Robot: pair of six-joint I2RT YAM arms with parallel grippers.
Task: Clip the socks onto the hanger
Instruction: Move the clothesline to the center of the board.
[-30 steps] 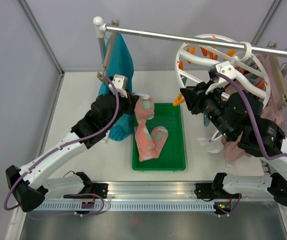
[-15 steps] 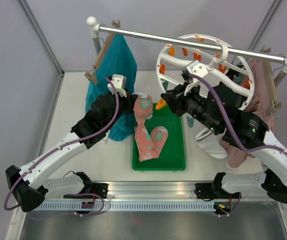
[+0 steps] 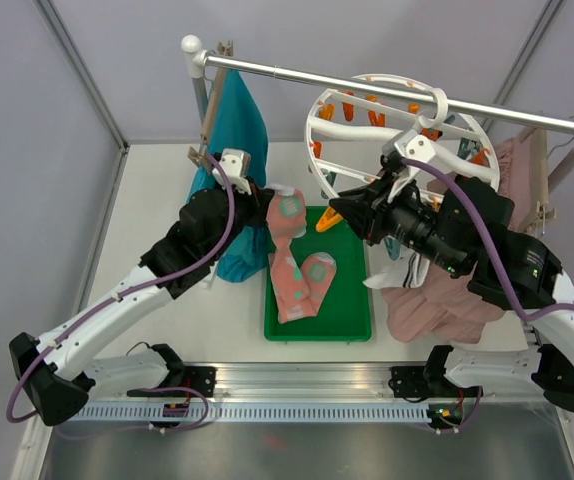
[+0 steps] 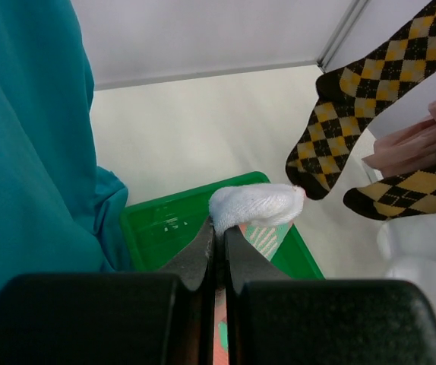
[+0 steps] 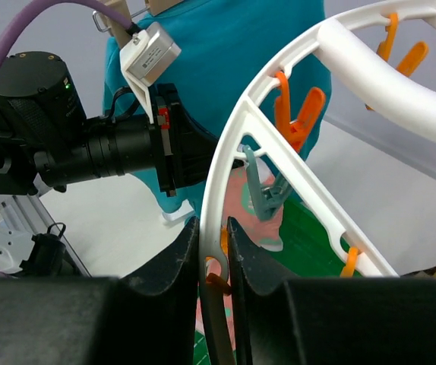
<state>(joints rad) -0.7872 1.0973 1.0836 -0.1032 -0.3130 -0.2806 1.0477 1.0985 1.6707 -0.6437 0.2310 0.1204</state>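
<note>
My left gripper [image 3: 265,203] is shut on a pink sock [image 3: 288,217] with mint patches and holds it above the green tray [image 3: 355,300]. In the left wrist view the sock's white toe [image 4: 256,204] bulges past the closed gripper [image 4: 218,228]. A second pink sock [image 3: 303,280] lies in the tray. The round white hanger [image 3: 314,130] hangs from the rail, tilted. My right gripper [image 3: 352,215] is shut on its rim; the ring [image 5: 237,144] passes between the jaws of that gripper [image 5: 212,222]. Argyle socks [image 4: 355,114] hang from the hanger.
A teal garment [image 3: 232,130] hangs at the rail's [image 3: 297,70] left end, close to my left arm. A dusty-pink skirt [image 3: 437,300] hangs at the right beneath my right arm. Orange clips [image 5: 298,114] and a teal clip [image 5: 263,194] dangle from the ring.
My right arm has dragged the hanger leftward along the rail, toward the held sock, and the rail and garments swayed. The left arm and its sock have stayed put.
</note>
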